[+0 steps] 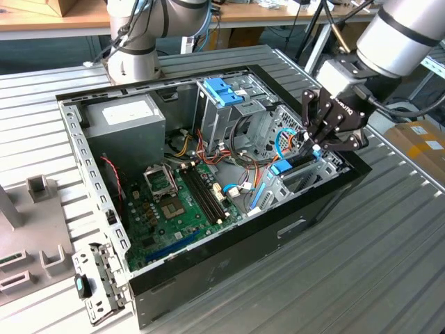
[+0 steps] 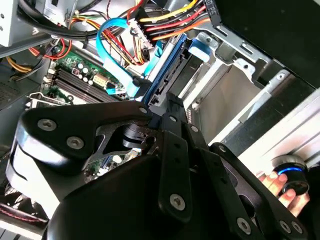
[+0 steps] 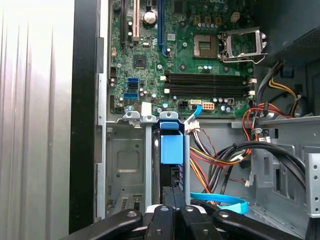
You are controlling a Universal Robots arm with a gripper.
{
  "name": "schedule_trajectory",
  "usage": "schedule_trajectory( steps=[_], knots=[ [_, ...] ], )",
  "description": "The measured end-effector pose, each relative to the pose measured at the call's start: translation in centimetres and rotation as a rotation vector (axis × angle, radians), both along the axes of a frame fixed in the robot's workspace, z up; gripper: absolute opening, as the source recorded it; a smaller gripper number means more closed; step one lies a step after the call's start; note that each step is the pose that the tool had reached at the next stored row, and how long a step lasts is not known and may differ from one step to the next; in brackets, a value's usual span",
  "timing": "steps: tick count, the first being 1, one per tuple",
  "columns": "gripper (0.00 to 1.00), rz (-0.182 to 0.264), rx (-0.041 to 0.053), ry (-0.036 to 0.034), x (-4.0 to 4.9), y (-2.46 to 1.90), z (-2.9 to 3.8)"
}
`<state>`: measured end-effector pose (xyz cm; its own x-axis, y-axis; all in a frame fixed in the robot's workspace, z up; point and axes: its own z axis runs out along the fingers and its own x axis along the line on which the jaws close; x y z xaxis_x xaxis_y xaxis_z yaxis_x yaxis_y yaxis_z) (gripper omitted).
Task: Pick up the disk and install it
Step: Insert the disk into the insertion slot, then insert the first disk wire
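The disk (image 3: 171, 150), dark with blue carrier rail, stands on edge in the drive bay slot.

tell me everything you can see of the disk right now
The disk stands on edge in a metal drive bay at the computer case's front corner, beside the motherboard. It has a dark body framed by a bright blue plastic carrier rail, with a blue tab on the end facing the board. In the exterior view it shows as a dark block with blue ends under the gripper. The gripper is at its near end, its black fingers closed together on the disk's edge.
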<state>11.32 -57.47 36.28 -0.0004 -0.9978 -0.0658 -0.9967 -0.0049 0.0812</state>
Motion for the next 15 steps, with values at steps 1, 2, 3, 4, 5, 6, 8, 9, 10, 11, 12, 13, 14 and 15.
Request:
schedule_trajectory(
  steps=[1,2,3,4,5,6,8,9,10,11,12,13,14,15],
  knots=[
    [0.1,0.0,-0.0002,0.0,0.01,0.0,0.47],
    [0.1,0.0,0.0,0.0,0.01,0.0,0.67],
    [0.1,0.0,-0.0001,0.0,0.01,0.0,0.93],
    [0.1,0.0,-0.0001,0.0,0.01,0.01,1.37],
    [0.1,0.0,0.0,0.0,0.01,0.0,1.63],
    [0.1,0.0,-0.0001,0.0,0.01,0.0,1.88],
    [0.1,0.0,-0.0001,0.0,0.01,0.0,2.77],
    [0.1,0.0,0.0,0.0,0.01,0.0,3.17],
    [0.1,0.0,-0.0002,0.0,0.01,0.0,3.45],
    [0.1,0.0,-0.0002,0.0,0.01,0.0,3.67],
    [0.1,0.0,0.0001,0.0,0.01,0.0,3.73],
    [0.1,0.0,0.0001,0.0,0.02,0.0,3.73],
    [0.1,0.0,0.0002,0.0,0.01,0.0,3.73],
    [0.1,0.0,0.0001,0.0,0.01,0.0,3.74]
  ],
)
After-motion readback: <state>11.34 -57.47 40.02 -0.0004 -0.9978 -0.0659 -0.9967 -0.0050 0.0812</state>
